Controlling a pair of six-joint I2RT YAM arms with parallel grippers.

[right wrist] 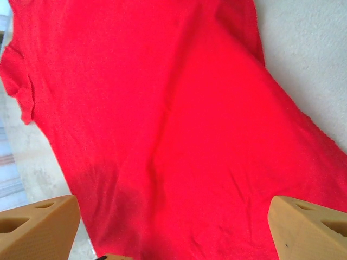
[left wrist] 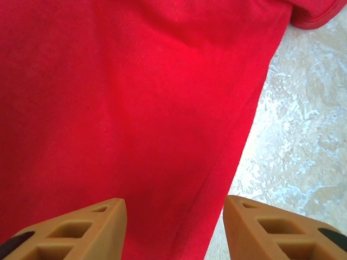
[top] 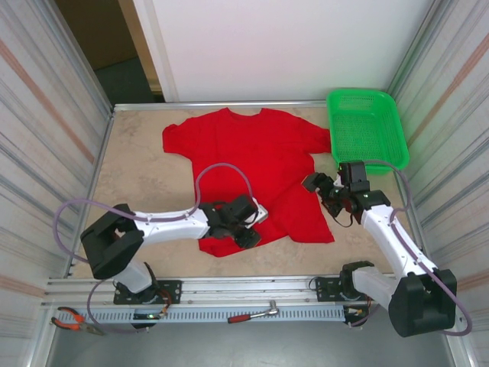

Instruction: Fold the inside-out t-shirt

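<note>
Pale marbled table top [top: 145,176], ribbed metal walls on 2 sides, and from where I stand the inside-out t-shirt [top: 252,160] lies spread out flat in the middle, collar towards the far wall, hem towards the arms. A green basket [top: 359,93] sits in the far right corner, close to the shirt's right sleeve.

The left gripper [top: 246,222] hangs low over the hem near its middle. Its 2 fingers [left wrist: 81,227] stand apart with nothing between them; one is above red cloth, the other above bare table, so it straddles the shirt's bottom edge. The right gripper [top: 325,195] hovers at the shirt's right edge, spread wide and empty, with cloth showing beneath it.

No fold looks made yet, and I'd guess both arms are lining up to take hold. What worries me:

- The left fingers could close on just 1 layer, or scrape the table and miss, leaving the edge behind when it lifts.
- The 2 grips sit at different heights along the shirt, so an uneven pull may skew the fold or bunch the flat cloth.
- A lift swung right might drag the sleeve against the basket.
</note>
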